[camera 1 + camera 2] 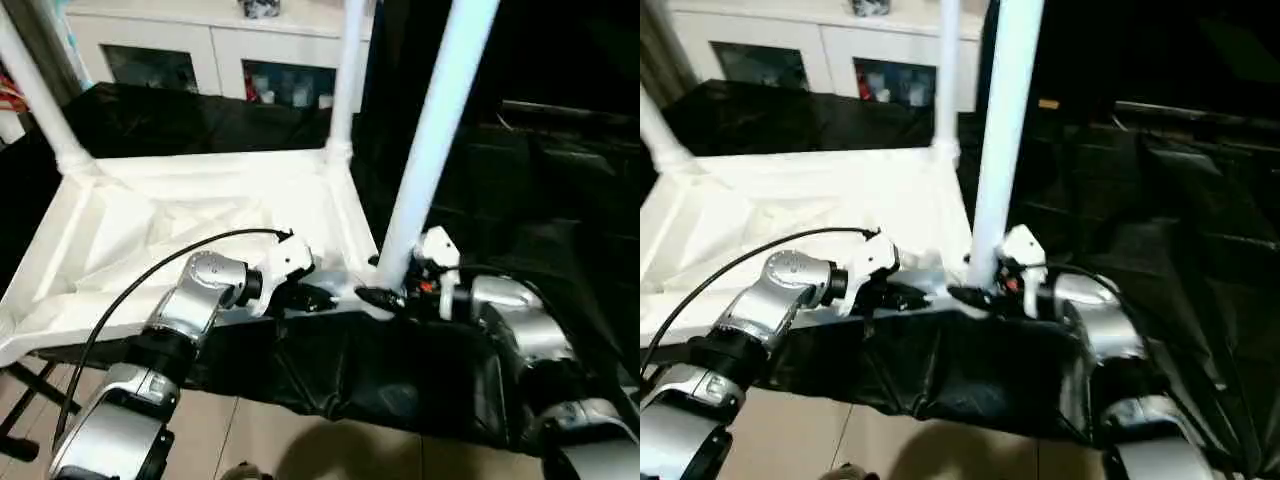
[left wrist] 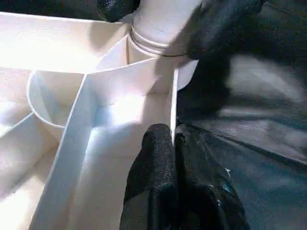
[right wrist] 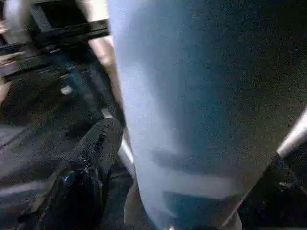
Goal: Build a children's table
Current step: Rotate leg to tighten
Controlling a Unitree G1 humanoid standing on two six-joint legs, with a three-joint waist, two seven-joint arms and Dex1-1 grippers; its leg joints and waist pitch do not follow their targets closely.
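Table top (image 1: pixel 190 225) lies upside down on the counter (image 1: pixel 380 390), three legs standing. Left fingers (image 2: pixel 163 182), clenched, press its rim at six o'clock; right fingers (image 3: pixel 93 158), spread, flank the five-o'clock leg (image 1: pixel 425 150). Seating it seems underway; next, the seven-o'clock socket needs a leg.

— How were the arms?
— Both silver arms reached forward and bent inward. The left gripper (image 1: pixel 318 297) was pinched tight.
— And the right gripper (image 1: pixel 372 296)?
— Its fingers stood apart.
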